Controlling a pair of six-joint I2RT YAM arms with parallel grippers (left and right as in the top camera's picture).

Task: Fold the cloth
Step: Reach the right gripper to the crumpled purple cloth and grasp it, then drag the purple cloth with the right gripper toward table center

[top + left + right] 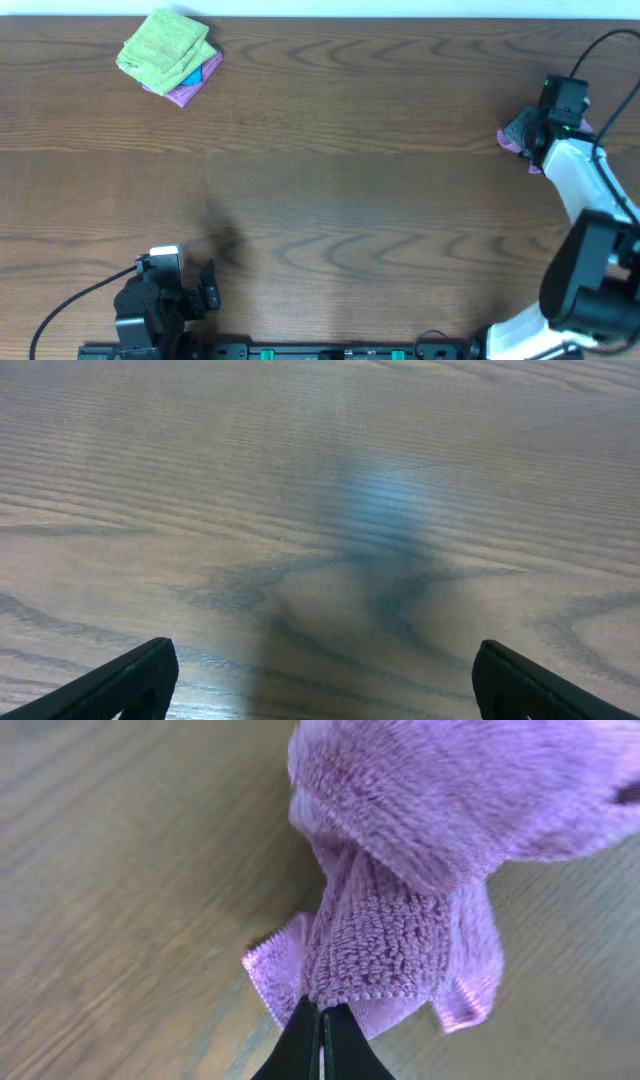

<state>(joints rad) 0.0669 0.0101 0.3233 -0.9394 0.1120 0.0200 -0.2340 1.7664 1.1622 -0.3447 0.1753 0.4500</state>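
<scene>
1. Overhead view, far left: a stack of folded cloths (168, 55), green on top with blue and purple beneath, sits at the back corner of the table (330, 200); we take these to be finished
2. Near the front edge, the left gripper (208, 288) hangs over bare wood with its fingers (120, 685) spread wide and nothing between them, well apart from any cloth
3. Far right, the purple cloth (512, 138) lies close to the table's right edge, mostly hidden under the arm there
4. From the right wrist we see the right gripper (322, 1030) pinched tight on the cloth's hem, with the rest bunched in a crumpled knot and two corners drooping; we cannot tell whether it is clear of the wood
5. We judge the step in hand to be fetching the cloth, with no fold begun
6. Next we would need to bring it toward the middle and spread it flat, which likely calls for the idle left gripper to take a second corner
</scene>
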